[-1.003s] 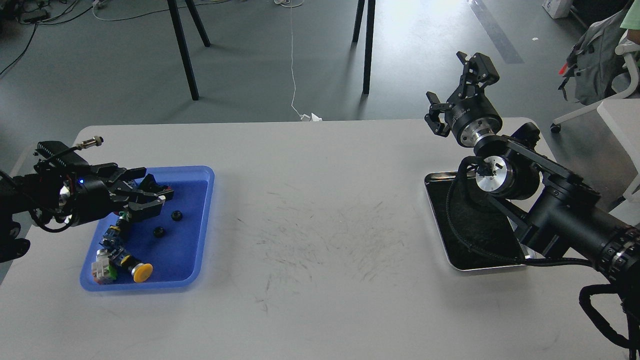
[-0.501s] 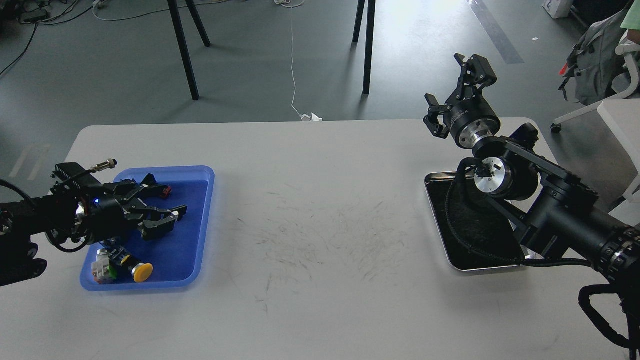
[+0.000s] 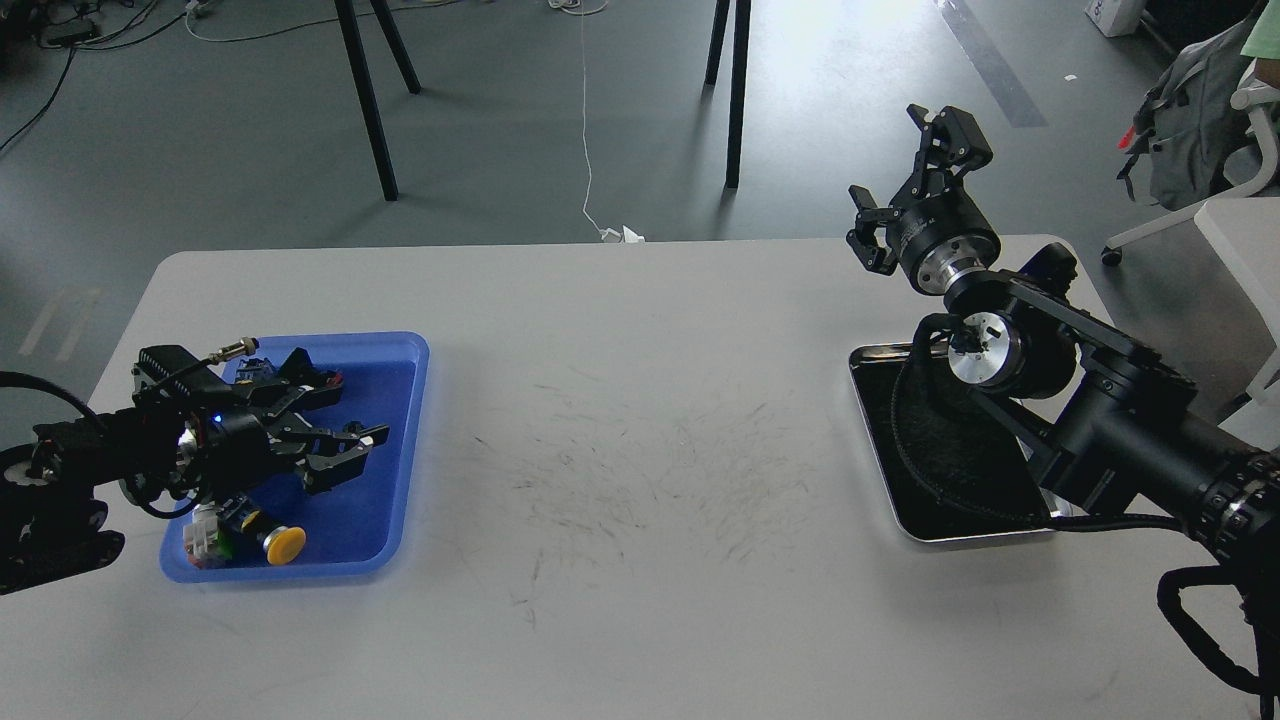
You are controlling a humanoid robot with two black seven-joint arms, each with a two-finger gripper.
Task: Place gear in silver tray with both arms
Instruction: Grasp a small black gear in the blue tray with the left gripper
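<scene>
The silver tray (image 3: 905, 528), with a shiny rim and black inside, lies at the right of the table, partly under my right arm. My right gripper (image 3: 906, 185) is raised beyond the tray's far end, above the table's back edge, open and empty. My left gripper (image 3: 342, 415) hangs low over the blue tray (image 3: 408, 348) at the left, with its fingers spread open. One small black gear shows in part between its fingertips; the gripper covers the middle of the blue tray.
The blue tray also holds a yellow push-button (image 3: 285, 541) and a white and green part (image 3: 204, 535) at its near end. A black cable (image 3: 905, 440) of my right arm loops over the silver tray. Black stand legs (image 3: 365, 100) rise behind the table.
My left gripper has moved toward me and to the right over the blue tray, and now covers one of the two small black gears that showed before; the other still shows in part. The right arm has barely moved.
</scene>
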